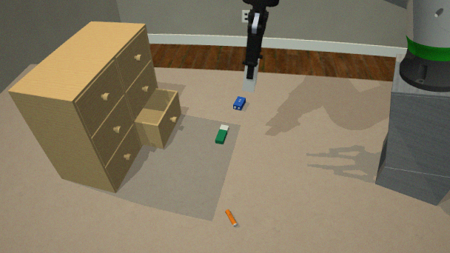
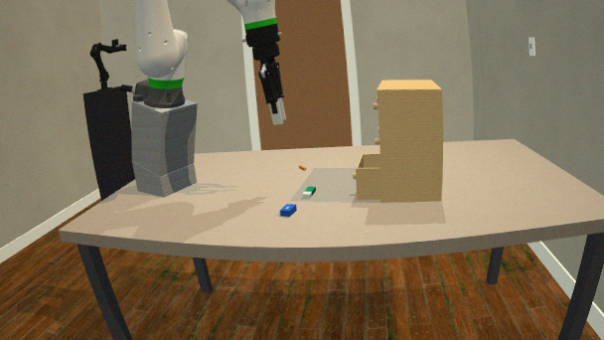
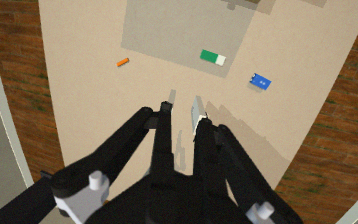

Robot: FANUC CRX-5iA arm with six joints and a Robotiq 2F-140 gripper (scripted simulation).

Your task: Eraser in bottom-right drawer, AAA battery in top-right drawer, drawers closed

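Clock directions take the top of the top view as twelve. The eraser (image 1: 221, 136) (image 2: 310, 190) (image 3: 210, 56) lies on the tabletop (image 1: 296, 212) (image 2: 238, 241) (image 3: 90, 110), between three and four o'clock from the open bottom-right drawer (image 1: 169, 127) (image 2: 369, 185). The AAA battery (image 1: 231, 217) (image 2: 302, 167) (image 3: 122, 62) lies at six o'clock from the eraser, well apart from it. The gripper (image 1: 250, 83) (image 2: 278, 113) (image 3: 183, 100) hangs above the tabletop, fingers narrowly parted with nothing between them.

The fingers probably need to spread before descending; at this gap they could land on the eraser and shove it. The blue battery (image 1: 239, 103) (image 2: 288, 210) (image 3: 260, 81), at one o'clock from the eraser, could be knocked by a wide finger or taken by mistake. Tugging the drawer further towards three o'clock could make it droop or come out; catching its rim on the way over could jar it, and a hard push shut could shift the chest (image 1: 48, 131) (image 2: 411, 146). Left open, it could also obstruct work at the top row.

The drawer's floor is only partly visible from above, and how far it is pulled out is hard to judge. The exterior view hides most of the drawer fronts, the wrist view leaves out the chest's body, and the AAA battery's markings are too small to read.
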